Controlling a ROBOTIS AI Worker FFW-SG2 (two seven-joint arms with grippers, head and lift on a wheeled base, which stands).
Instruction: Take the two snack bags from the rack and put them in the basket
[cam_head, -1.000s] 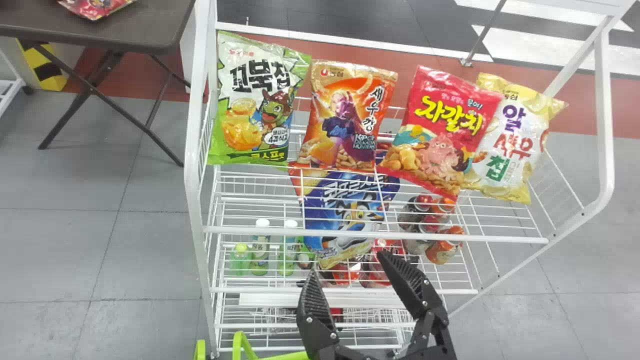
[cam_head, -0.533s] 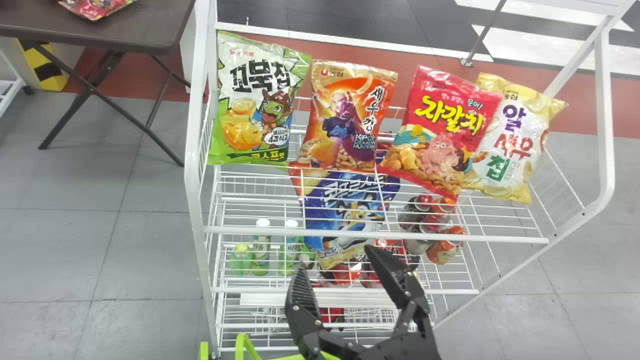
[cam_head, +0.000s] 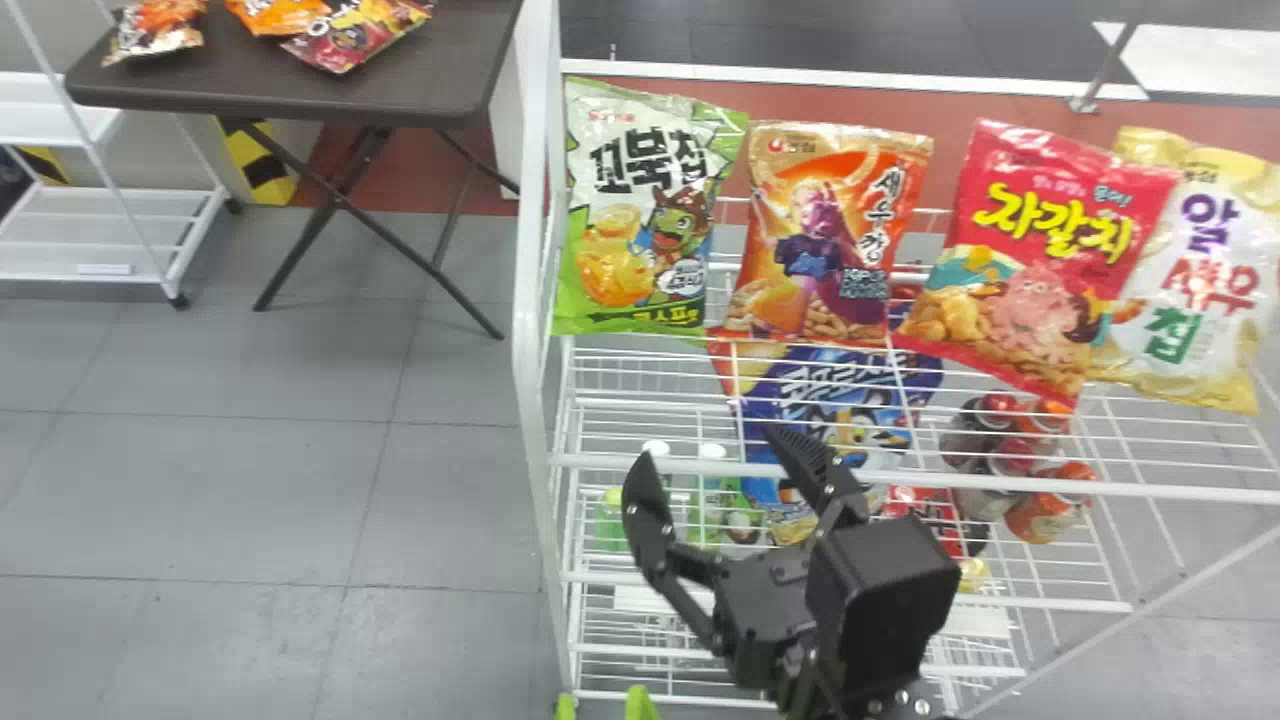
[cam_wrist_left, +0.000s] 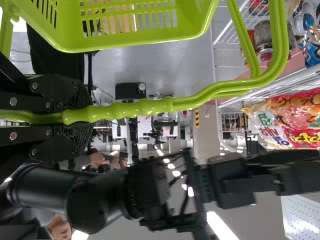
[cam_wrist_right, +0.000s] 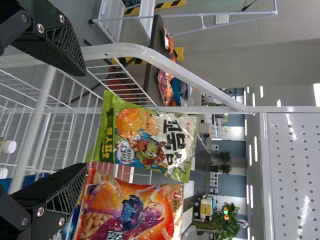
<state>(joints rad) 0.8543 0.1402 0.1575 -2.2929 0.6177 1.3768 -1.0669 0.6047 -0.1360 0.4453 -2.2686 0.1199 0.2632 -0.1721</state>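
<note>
Your left fingers (cam_wrist_left: 82, 115) are closed on the handle (cam_wrist_left: 145, 107) of the basket (cam_wrist_left: 197, 20). Your right fingers (cam_head: 708, 445) stand wide in front of the rack (cam_head: 535, 300). On its top shelf, the green bag (cam_head: 640, 220) leans beside the orange bag (cam_head: 825, 230). Either should be light, slick and crushable; pinch gently across its puffed middle.

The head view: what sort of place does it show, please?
Probably a mock shop or a test area set up like one: a white wire rack displays snack bags above bottles and cans, and a dark folding table holds more snack packs.
</note>
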